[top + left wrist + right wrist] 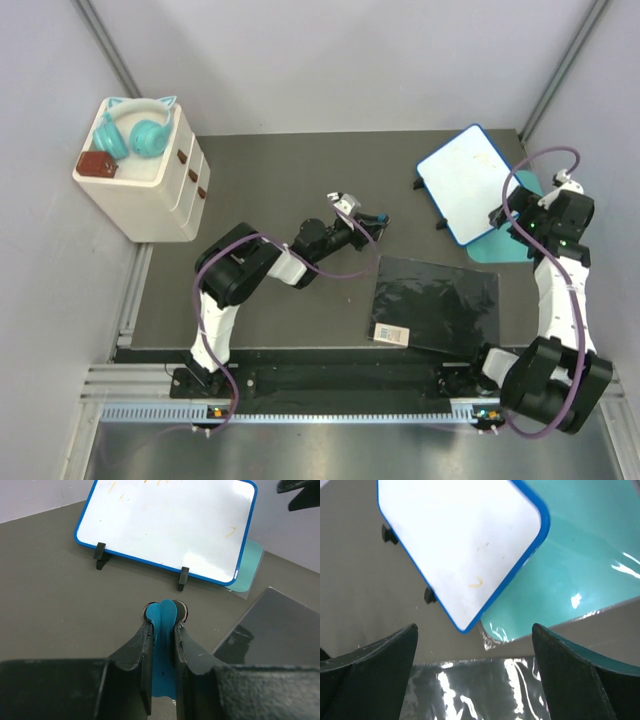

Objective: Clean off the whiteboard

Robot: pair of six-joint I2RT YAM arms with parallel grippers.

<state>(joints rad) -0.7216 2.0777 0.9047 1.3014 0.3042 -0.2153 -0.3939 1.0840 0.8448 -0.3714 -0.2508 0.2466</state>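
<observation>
Atop the white drawers (170, 205) sit teal headphones (137, 128) and perhaps a brown pouch (97, 164).

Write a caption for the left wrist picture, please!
Left gripper, jaws shut on a blue pad, faces the propped whiteboard with faint orange marks.

The right arm's jaws stood wide apart at the lower corners with nothing between them, framing the whiteboard (460, 540), whose blue rim and rounded corner hid part of a teal mat (570, 575) at the right. The board's white face carried one small yellow curl (476, 583) near its lower corner and a few faint specks, and two small black feet (430, 596) stuck out from its left edge over the grey counter (355, 590). A glossy black sheet (475, 690) lay along the bottom, just beside the mat's shiny corner.
</observation>
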